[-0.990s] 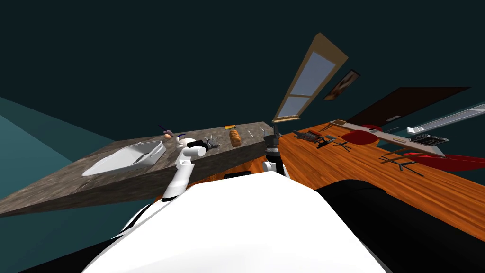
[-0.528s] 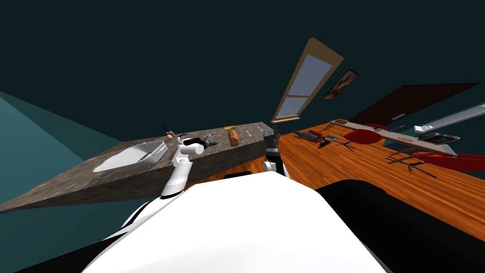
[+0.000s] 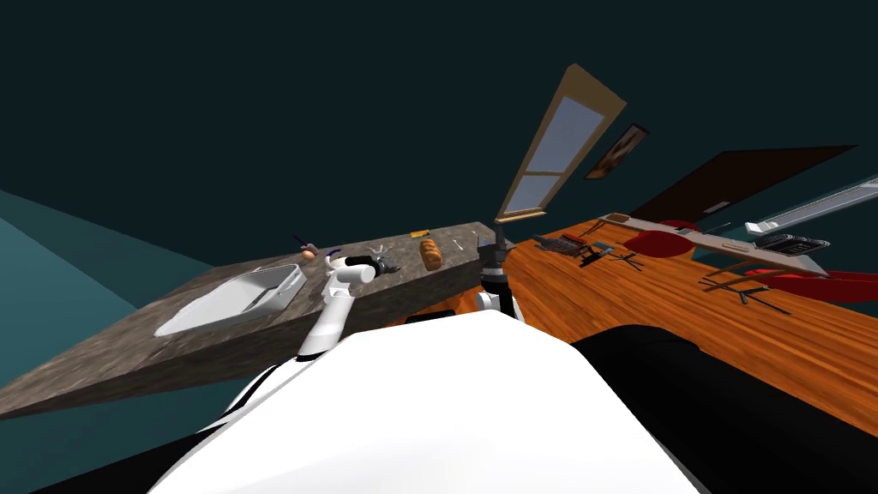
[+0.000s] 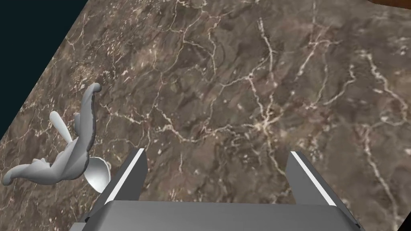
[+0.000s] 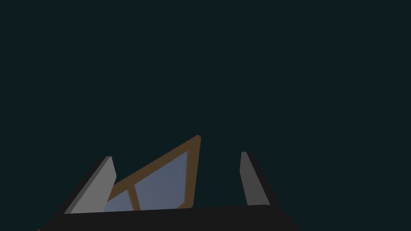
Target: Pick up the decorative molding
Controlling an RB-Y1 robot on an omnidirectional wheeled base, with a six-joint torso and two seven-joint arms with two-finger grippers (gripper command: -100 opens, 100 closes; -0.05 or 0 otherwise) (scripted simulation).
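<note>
In the head view my left hand (image 3: pixel 387 267) hung over the brown surface (image 3: pixel 214 334), and my right hand (image 3: pixel 490 249) was off past its end. The left wrist view showed that hand's fingers apart, with the grey curly molding (image 4: pixel 74 154) lying just outside one finger, not between them. In the right wrist view the fingers were apart too, holding nothing.

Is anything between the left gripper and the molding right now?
Yes. The grey molding lies on the brown marbled counter, just off to one side of the open left gripper, with the bowl of a pale spoon-like thing between them.
</note>
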